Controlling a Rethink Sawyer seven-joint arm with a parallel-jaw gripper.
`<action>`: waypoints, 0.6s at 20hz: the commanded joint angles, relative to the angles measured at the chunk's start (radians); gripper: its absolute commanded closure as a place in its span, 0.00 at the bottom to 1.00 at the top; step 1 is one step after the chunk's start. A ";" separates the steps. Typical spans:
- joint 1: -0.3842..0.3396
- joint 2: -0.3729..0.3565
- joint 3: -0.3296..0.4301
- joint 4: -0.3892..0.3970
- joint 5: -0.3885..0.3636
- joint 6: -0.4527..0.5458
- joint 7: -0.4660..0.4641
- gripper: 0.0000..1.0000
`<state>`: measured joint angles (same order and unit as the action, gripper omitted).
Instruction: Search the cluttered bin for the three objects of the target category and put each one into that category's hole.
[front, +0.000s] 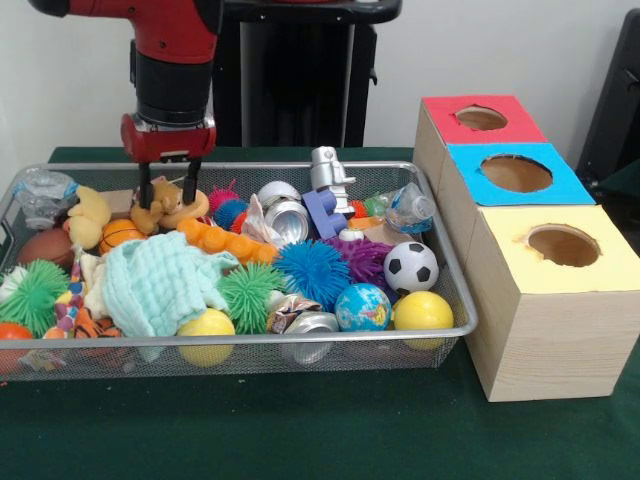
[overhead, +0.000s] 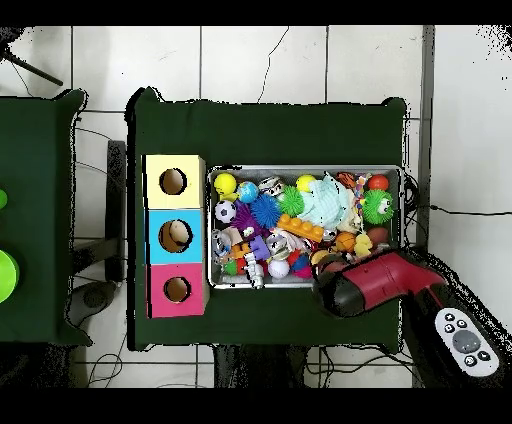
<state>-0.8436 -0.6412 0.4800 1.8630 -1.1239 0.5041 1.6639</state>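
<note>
Your hand (front: 168, 188) hangs low over the far corner of the wire bin (front: 455, 300), its two dark fingers parted on either side of a tan plush toy (front: 170, 207), not visibly closed on it. Soft toys appear to be the target category; a yellow plush (front: 88, 215) lies just beside. The three-holed box (front: 530, 250) stands beside the bin on the green surface (front: 300, 430), holes upward to receive drops.
</note>
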 joint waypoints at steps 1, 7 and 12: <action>-0.067 0.063 -0.040 -0.016 -0.001 0.032 -0.113 0.00; -0.101 -0.031 0.009 0.017 0.081 0.113 -0.211 0.00; -0.116 -0.078 0.037 0.024 0.133 0.172 -0.278 0.00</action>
<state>-0.9427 -0.6736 0.4794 1.8640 -1.0416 0.5328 1.6639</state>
